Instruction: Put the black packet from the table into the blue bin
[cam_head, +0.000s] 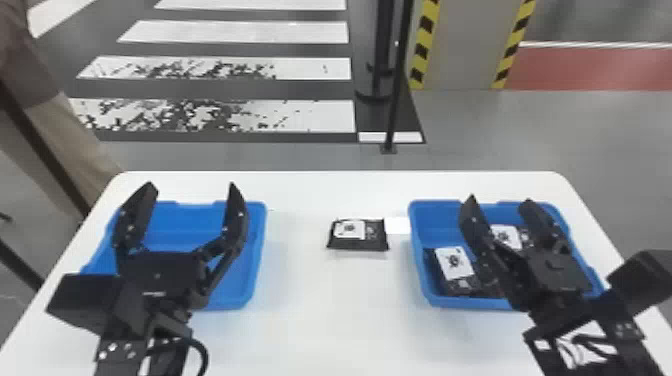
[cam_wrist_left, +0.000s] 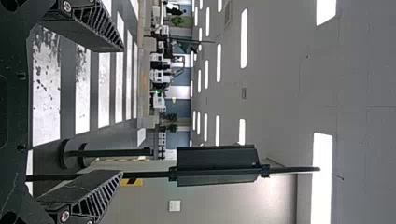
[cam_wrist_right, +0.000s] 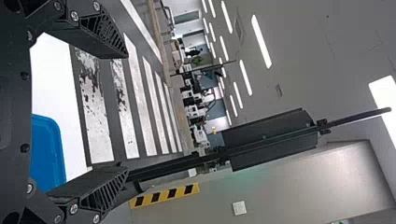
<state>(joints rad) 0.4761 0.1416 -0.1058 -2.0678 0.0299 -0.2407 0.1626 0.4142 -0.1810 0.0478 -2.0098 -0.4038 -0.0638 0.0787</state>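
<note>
Black packet (cam_head: 357, 242) is what you're after, and it lies flat on the table (cam_head: 330, 315), between the 2 blue bins, nearer the right one and set in from the table's far edge. Its pale label faces up. Just beside its right side you can see a small white piece (cam_head: 397, 225), reaching toward the right bin (cam_head: 460, 302).

That bin sits toward the table's right edge and holds at least 2 similar black packets (cam_head: 455, 262), so I'd take it as your target. The left bin (cam_head: 258, 245) sits toward the table's left edge.

Your left gripper (cam_head: 191, 185) is over the left bin, its fingers spread wide with nothing between them. Your right gripper (cam_head: 499, 199) is over the right bin, also spread and holding nothing.

You look to be at the approach, ahead of any grasp. The right arm seems your better choice: bring it across toward the table's middle, tip the fingers down and straddle the packet before closing. Watch the bin's near wall on the way over. The packet looks low and soft, so a grip set too high could slip or just crumple it.
</note>
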